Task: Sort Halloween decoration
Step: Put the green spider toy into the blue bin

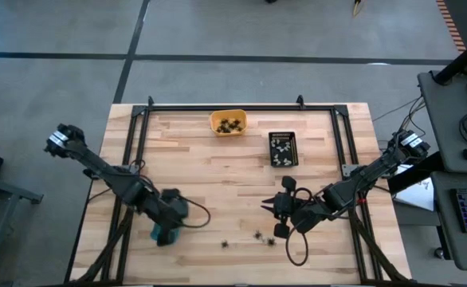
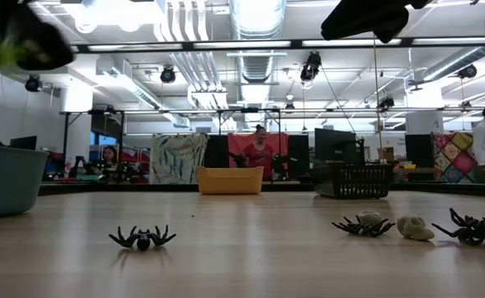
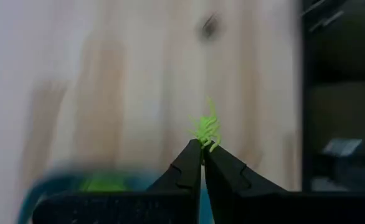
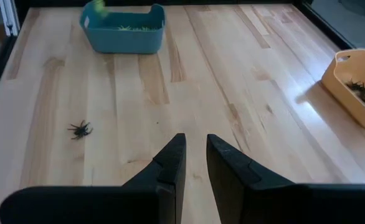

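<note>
My left gripper (image 3: 202,146) hangs above the blue tray (image 3: 58,186) near the table's near-left part (image 1: 172,214), shut on a lime-green trinket (image 3: 207,129). More lime-green pieces (image 4: 132,27) lie in that tray. My right gripper (image 4: 195,146) hovers open over bare wood right of centre (image 1: 269,206), touching nothing. On the table near the front edge lie a black spider (image 2: 143,238), a second spider (image 2: 362,225), a whitish piece (image 2: 414,228) and a third black spider (image 2: 474,228). My left gripper pinches the lime-green trinket between its two fingertips (image 3: 194,155). Only the trinket's near end (image 3: 204,140) sits between them; its legs stick out past the tips. It is lifted clear, above the blue tray.
The orange tray (image 1: 228,123) with dark pieces and the black basket (image 1: 283,148) with whitish pieces stand toward the far edge. A black frame rail (image 1: 241,106) borders the table. Open wood lies between the trays and the loose trinkets. People show in the room behind.
</note>
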`<state>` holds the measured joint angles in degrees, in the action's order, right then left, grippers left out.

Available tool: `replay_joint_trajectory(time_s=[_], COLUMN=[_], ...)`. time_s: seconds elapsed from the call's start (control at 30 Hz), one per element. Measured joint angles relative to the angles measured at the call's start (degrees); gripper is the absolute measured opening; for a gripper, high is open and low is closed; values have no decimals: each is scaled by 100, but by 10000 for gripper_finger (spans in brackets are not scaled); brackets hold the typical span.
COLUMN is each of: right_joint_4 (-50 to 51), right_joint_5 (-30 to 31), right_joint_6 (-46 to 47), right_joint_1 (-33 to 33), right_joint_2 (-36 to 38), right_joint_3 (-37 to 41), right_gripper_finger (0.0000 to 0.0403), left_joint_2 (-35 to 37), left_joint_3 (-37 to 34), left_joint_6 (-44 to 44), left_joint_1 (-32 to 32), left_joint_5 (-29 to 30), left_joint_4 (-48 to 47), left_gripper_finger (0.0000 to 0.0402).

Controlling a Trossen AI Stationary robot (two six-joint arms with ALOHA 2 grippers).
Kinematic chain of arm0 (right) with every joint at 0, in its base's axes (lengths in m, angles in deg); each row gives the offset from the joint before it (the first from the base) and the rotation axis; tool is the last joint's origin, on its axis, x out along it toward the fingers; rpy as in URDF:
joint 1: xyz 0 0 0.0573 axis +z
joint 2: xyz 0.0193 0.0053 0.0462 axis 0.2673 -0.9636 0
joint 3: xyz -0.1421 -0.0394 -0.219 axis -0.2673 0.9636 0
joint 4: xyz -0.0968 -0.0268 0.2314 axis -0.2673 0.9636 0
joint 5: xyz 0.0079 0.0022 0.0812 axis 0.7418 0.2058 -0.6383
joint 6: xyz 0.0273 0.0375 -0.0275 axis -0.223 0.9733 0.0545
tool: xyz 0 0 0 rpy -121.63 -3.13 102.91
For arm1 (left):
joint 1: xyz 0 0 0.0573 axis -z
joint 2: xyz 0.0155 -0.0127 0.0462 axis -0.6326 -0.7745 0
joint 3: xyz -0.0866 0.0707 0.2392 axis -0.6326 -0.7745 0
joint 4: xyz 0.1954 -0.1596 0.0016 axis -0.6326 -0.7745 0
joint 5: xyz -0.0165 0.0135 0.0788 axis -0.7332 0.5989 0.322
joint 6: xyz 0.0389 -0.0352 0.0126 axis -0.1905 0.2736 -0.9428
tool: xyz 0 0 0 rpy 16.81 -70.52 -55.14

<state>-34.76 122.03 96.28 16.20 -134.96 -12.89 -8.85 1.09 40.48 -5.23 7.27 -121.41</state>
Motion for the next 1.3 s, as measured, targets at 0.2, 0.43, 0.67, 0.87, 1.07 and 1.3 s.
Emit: replay_joint_trajectory(time_s=[0.2,0.43,0.67,0.87,1.07,1.3], right_joint_4=[-2,-39,-44,-42,-40,-39], right_joint_5=[3,0,-6,-6,-6,-6], right_joint_6=[-228,-235,146,143,146,105], right_joint_1=[-13,-13,-15,-15,-15,-15], right_joint_2=[0,2,4,4,4,4], right_joint_3=[0,0,0,0,0,0], right_gripper_finger=[57,57,57,57,57,57], left_joint_2=[304,-10,-417,-699,-955,-1121], left_joint_3=[4,-14,-18,-17,-19,-19], left_joint_6=[859,985,966,838,814,744], left_joint_1=[0,0,0,0,2,2], left_joint_5=[23,0,-139,-149,-148,-137], left_joint_4=[-1690,-1881,-2146,-2144,-2144,-2144], left_gripper_finger=[0,0,0,0,0,0])
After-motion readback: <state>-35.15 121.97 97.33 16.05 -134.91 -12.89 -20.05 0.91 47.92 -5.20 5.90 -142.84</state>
